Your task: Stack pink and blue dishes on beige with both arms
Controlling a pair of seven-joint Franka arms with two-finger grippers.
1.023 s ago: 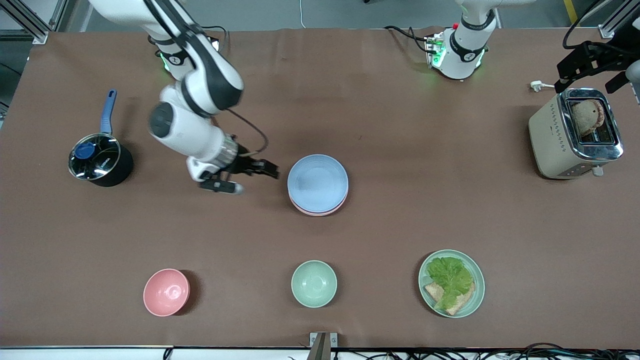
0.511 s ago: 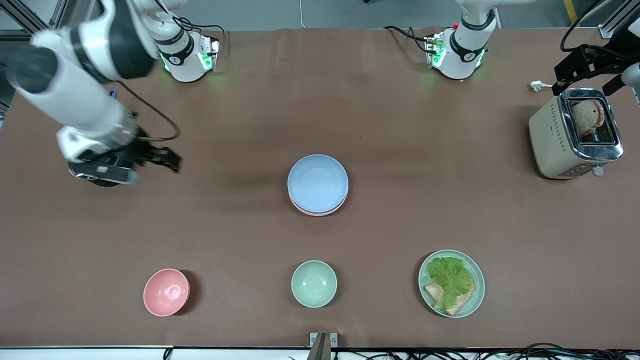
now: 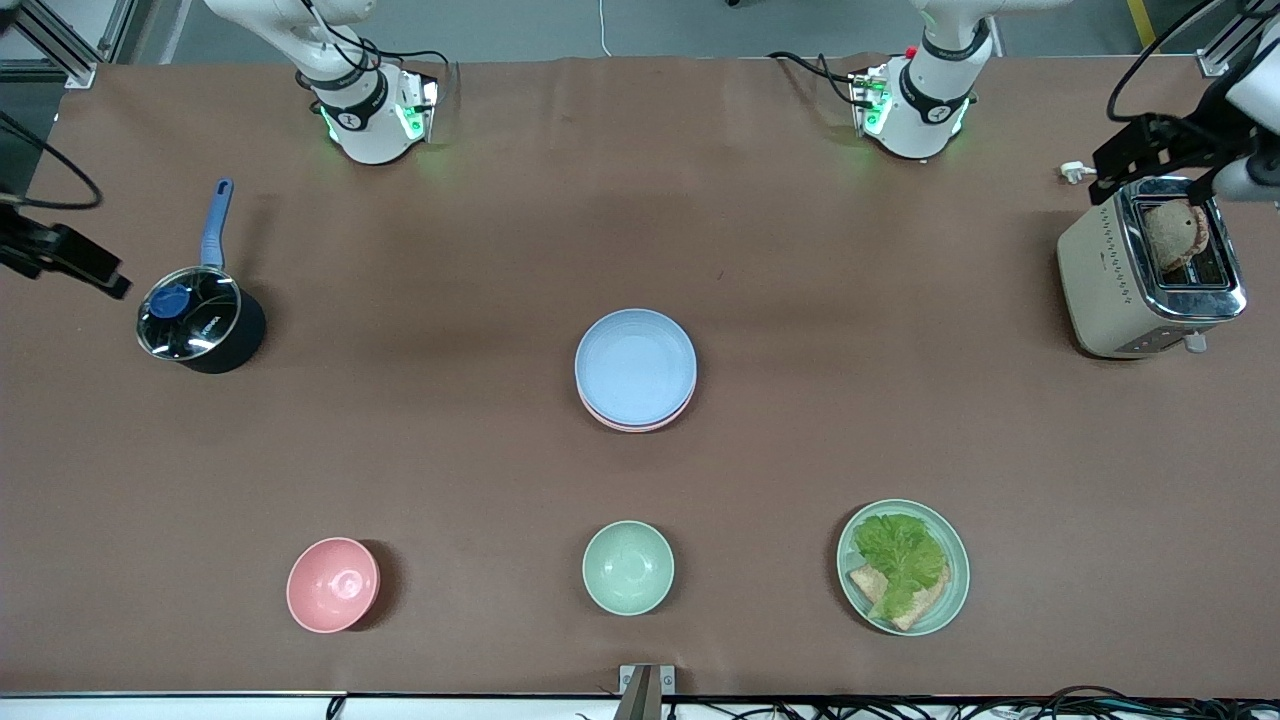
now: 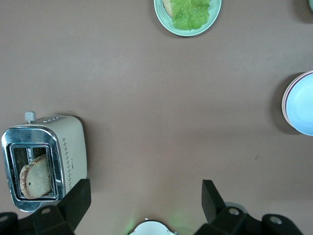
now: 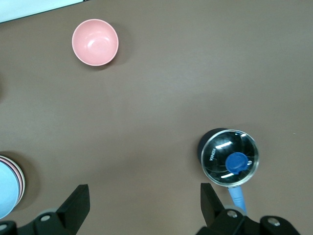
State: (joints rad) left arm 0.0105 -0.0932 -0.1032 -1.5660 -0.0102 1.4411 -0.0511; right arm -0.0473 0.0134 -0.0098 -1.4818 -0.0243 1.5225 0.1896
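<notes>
Evidently stack: blue plate (image 3: 635, 362) tops pink plate (image 3: 634, 421) mid-desk (image 3: 800, 300); beige hidden beneath, so apparently finished.
Left gripper (image 4: 144, 201): fingers apart, empty, above toaster (image 3: 1150, 268).
Right gripper (image 5: 143, 201): spread, empty, above pot (image 3: 198, 320).

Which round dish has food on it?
The mint-green plate toward the left arm's end holds lettuce and bread. The pink bowl, green bowl and blue plate hold nothing.

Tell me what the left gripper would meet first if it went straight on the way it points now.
Probably bare table. In the left wrist view the left gripper, open, points down at brown surface between the toaster and the blue plate; neither lies in line, though depth is uncertain.
</notes>
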